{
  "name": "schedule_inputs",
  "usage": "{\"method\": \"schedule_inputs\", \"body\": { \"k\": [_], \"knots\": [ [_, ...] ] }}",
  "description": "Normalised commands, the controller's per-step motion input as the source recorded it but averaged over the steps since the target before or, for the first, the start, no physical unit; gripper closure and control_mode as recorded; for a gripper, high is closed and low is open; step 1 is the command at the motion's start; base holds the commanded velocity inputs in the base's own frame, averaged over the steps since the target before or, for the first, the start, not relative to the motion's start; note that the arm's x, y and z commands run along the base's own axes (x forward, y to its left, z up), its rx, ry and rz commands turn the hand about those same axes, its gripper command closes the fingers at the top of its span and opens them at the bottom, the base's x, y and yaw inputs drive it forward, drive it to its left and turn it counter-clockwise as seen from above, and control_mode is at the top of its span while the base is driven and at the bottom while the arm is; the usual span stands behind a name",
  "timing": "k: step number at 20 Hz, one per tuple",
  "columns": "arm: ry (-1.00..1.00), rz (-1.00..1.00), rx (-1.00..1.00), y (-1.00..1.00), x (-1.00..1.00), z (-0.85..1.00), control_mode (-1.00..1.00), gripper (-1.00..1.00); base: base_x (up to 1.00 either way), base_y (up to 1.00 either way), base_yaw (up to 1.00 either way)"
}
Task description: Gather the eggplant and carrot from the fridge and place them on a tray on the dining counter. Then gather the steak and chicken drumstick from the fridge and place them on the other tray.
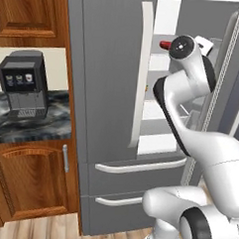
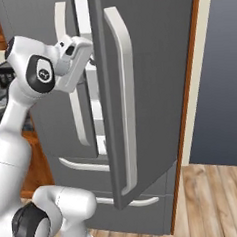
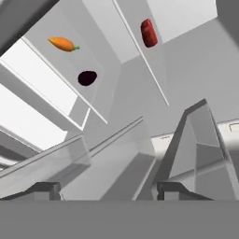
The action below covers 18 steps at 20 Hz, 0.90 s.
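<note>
The tall grey double-door fridge [image 1: 110, 91] stands open. Inside it the two-finger gripper [image 3: 107, 189] has its jaws spread apart, holding nothing. In the hand view, the orange tapered carrot [image 3: 63, 44] lies at eleven o'clock, and the small dark purple eggplant [image 3: 87, 77] lies just below it on the same shelf.

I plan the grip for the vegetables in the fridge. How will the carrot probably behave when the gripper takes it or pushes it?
The carrot looks short, solid and tapered, so it is probably stiff and light. Its round body may roll on the flat white shelf if pushed from the side. The narrowing end could slip out of the fingers; gripping the thicker part seems safer.
</note>
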Motion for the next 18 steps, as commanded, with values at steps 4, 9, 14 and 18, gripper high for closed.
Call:
{"method": "schedule_inputs", "body": {
  "k": [4, 9, 14, 18],
  "knots": [
    [0.0, 0.0, 0.0, -0.59, -0.15, -0.05, -1.0, -1.0, 0.0, 0.0, 0.0],
    [0.0, -0.02, 0.0, -0.77, -0.17, -0.08, -1.0, -1.0, 0.0, 0.0, 0.0],
    [0.0, -0.04, 0.0, -0.87, -0.19, -0.11, -1.0, -1.0, 0.0, 0.0, 0.0],
    [0.0, -0.05, 0.0, -0.93, -0.15, -0.12, -1.0, -1.0, 0.0, 0.0, 0.0]
  ]
}}
